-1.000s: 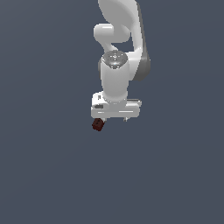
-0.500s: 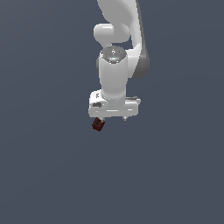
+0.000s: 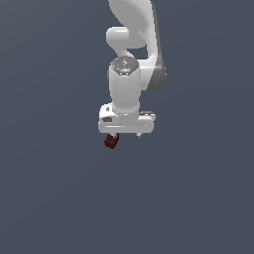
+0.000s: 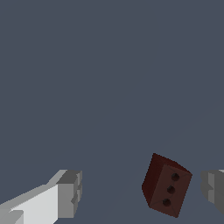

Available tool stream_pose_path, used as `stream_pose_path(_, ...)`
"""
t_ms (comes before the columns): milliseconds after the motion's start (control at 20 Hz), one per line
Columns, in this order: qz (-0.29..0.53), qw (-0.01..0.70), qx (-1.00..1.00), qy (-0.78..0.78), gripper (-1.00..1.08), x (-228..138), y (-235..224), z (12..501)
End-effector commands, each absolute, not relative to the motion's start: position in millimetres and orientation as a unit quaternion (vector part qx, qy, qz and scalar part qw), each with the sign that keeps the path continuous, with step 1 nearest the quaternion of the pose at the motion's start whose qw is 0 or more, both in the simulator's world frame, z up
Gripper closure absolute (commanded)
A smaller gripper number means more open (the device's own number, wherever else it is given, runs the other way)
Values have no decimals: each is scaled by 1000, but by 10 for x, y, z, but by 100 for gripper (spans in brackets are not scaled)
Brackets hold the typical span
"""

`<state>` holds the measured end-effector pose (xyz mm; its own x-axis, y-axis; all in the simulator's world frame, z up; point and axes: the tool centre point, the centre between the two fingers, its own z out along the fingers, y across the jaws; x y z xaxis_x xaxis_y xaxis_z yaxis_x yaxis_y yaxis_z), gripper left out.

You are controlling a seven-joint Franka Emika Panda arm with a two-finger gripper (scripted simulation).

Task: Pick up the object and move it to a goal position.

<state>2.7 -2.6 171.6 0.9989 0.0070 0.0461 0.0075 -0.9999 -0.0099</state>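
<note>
plain dark grey-blue surface, small tilted red-brown cube on it

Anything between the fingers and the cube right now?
Nothing visible. In the wrist view the cube sits in the gap of the open gripper, nearer one finger than the other, with only bare floor around it.

cube: dark red-brown, three darker spots | claw: white, grey pads

White end effector pointing down; dark red-brown cube just beneath.
</note>
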Motion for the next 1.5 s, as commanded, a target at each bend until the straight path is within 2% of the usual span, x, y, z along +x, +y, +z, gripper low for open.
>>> stream_pose_path(0,-20,5,-1000,15,-92,-37,-111,1606)
stream_pose_path(700,-2,1,-986,164,-92,-666,-736,832)
stream_pose_path(1150,0,0,-985,174,-92,-721,-779,751)
stream_pose_path(1450,0,0,-984,176,-92,-736,-784,513)
